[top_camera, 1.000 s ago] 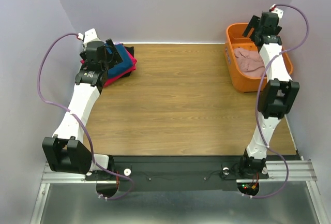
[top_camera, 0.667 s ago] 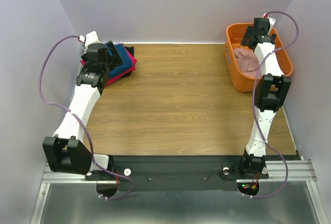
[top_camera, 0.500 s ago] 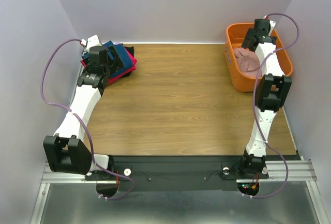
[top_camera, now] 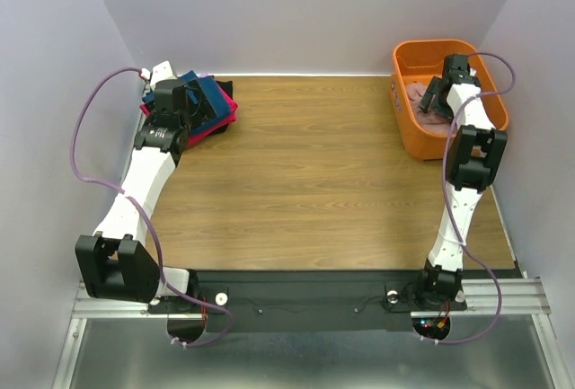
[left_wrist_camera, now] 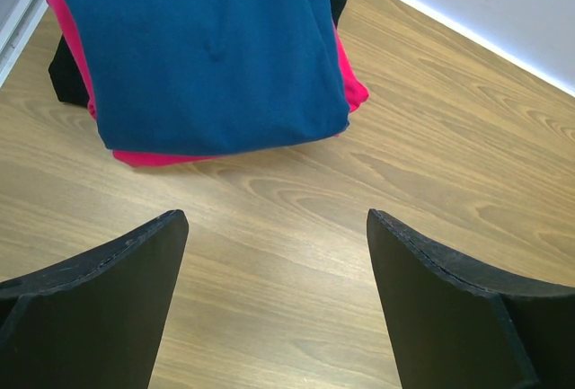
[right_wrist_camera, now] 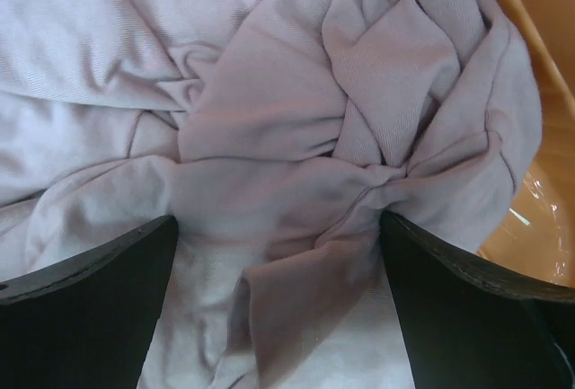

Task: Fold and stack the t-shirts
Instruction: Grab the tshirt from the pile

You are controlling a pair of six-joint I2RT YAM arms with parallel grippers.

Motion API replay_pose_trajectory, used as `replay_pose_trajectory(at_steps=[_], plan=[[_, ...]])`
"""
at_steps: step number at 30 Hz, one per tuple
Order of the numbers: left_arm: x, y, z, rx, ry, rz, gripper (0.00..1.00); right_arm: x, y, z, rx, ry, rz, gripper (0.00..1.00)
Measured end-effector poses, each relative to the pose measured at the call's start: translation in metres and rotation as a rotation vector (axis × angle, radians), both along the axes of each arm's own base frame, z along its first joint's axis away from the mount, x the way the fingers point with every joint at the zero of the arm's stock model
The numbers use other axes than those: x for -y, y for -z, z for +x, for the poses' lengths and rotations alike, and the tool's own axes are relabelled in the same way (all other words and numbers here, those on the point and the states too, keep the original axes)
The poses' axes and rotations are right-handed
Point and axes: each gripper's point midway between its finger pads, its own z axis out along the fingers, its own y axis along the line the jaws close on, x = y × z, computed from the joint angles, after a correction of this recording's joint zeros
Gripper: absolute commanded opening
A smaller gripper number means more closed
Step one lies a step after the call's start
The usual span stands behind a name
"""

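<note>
Three folded tees (left_wrist_camera: 207, 48), blue on magenta on black, sit stacked at the surface's (top_camera: 314, 164) far-left corner. One pink tee (right_wrist_camera: 269, 128) lies in the far-right basket (top_camera: 404, 112). The left gripper (left_wrist_camera: 274, 227) and right gripper (right_wrist_camera: 277, 227) both gape empty.

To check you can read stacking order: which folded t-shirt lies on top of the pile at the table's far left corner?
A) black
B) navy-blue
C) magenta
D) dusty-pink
B: the left wrist view shows the navy-blue t-shirt covering the magenta t-shirt, with the black t-shirt peeking out underneath.
</note>
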Motion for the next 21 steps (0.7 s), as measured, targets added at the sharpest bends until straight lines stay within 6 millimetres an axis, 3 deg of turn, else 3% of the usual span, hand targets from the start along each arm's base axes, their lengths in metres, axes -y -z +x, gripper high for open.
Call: replay_pose_trajectory(at_steps=[5,8,9,11,12,15,21], plan=[[0.0,0.002,-0.002,-0.012,-0.005,-0.006,0.92,-0.005,0.007,0.001,-0.006,-0.014,0.02,0.98],[-0.001,0.001,-0.005,-0.014,-0.013,-0.009,0.92,-0.006,0.008,0.002,-0.005,-0.017,0.03,0.77],[-0.002,0.0,-0.007,-0.014,-0.017,-0.011,0.92,-0.007,0.008,0.002,-0.005,-0.02,0.032,0.61],[-0.003,-0.006,-0.01,0.0,-0.023,-0.016,0.92,-0.007,0.011,0.002,-0.008,-0.024,0.037,0.41],[-0.004,-0.009,-0.012,0.007,-0.028,-0.017,0.92,-0.008,0.011,0.002,-0.009,-0.025,0.04,0.22],[-0.005,-0.016,-0.017,0.023,-0.034,-0.018,0.92,-0.01,0.011,0.004,-0.002,-0.031,0.054,0.0],[-0.009,-0.025,-0.022,0.045,-0.049,-0.016,0.92,-0.012,0.0,0.007,0.014,-0.047,0.079,0.0]])
